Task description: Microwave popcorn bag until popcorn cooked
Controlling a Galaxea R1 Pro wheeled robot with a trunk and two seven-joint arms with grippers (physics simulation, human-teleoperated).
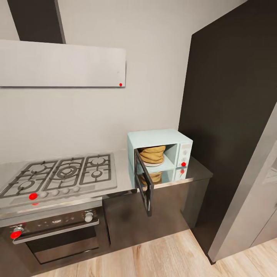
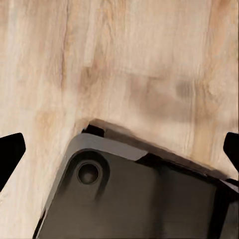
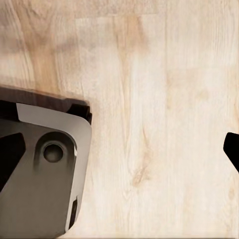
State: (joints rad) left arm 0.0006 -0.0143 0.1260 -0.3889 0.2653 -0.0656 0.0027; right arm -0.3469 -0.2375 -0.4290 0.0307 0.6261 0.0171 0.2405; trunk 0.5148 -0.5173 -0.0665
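Popcorn bag [image 1: 152, 154] sits inside the microwave [image 1: 159, 154], door [image 1: 145, 186] open for loading. I hang both hands wide and empty over the floor [image 2: 124, 55].

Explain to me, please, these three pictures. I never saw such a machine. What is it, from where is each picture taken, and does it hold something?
These are simulator renders from a wheeled robot with two arms. The big picture comes from its head camera, looking at a kitchen: a grey countertop carries a gas hob and a light-blue microwave. Its door hangs open, and a tan popcorn bag sits inside. The other two come from cameras near each arm's end effector, both pointing down at the wooden floor. The dark tips at the edges are the fingers of the left end effector and the fingers of the right, spread wide. Nothing is held.
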